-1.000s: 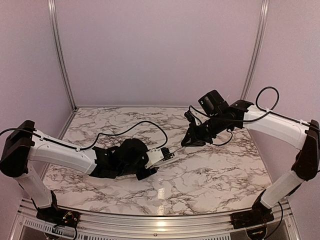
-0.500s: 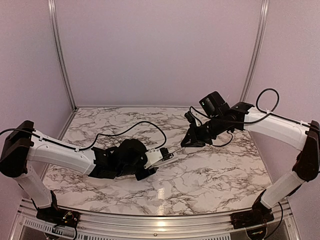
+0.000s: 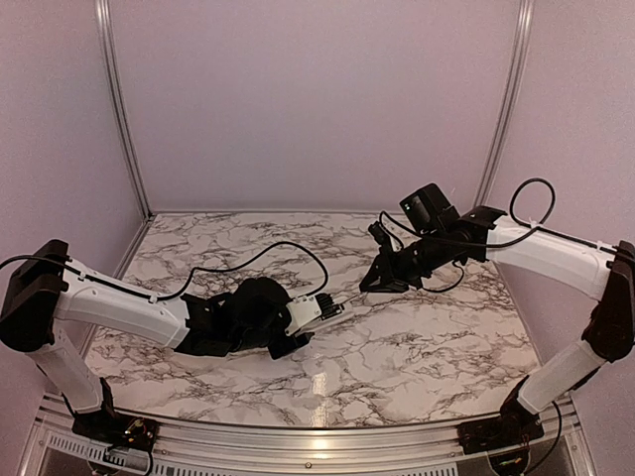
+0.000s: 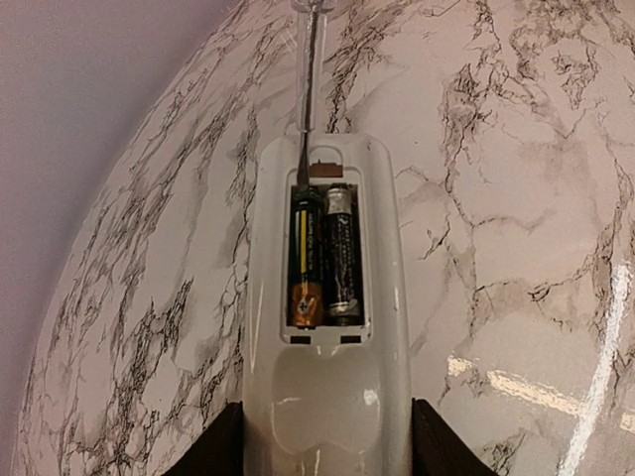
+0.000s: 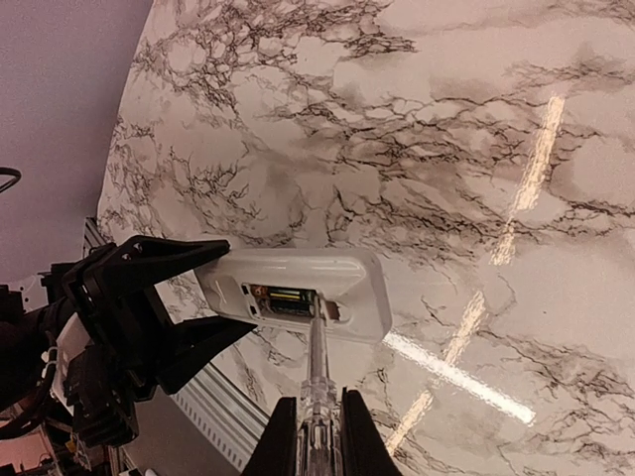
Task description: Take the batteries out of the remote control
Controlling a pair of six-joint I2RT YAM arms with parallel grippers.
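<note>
My left gripper [image 4: 327, 451] is shut on the white remote control [image 4: 327, 397], holding it by its sides just above the marble table [image 3: 417, 347]. The battery bay faces up and is uncovered. Two batteries lie in it side by side, one black and orange [image 4: 307, 263], the other black and silver [image 4: 341, 260]. My right gripper [image 5: 317, 426] is shut on a thin clear-handled tool [image 5: 317, 357]. The tool's metal tip sits in the bay at the far end of the black-and-orange battery. In the top view the remote control [image 3: 319, 308] hangs left of centre, with the right gripper [image 3: 369, 281] just right of it.
A black cable [image 3: 268, 253] loops over the table behind the left arm. Purple walls close in the back and both sides. A metal rail [image 3: 298, 446] runs along the near edge.
The right arm's wrist has drifted slightly right and down while the tool tip stays at the remote. The left arm has not moved.
</note>
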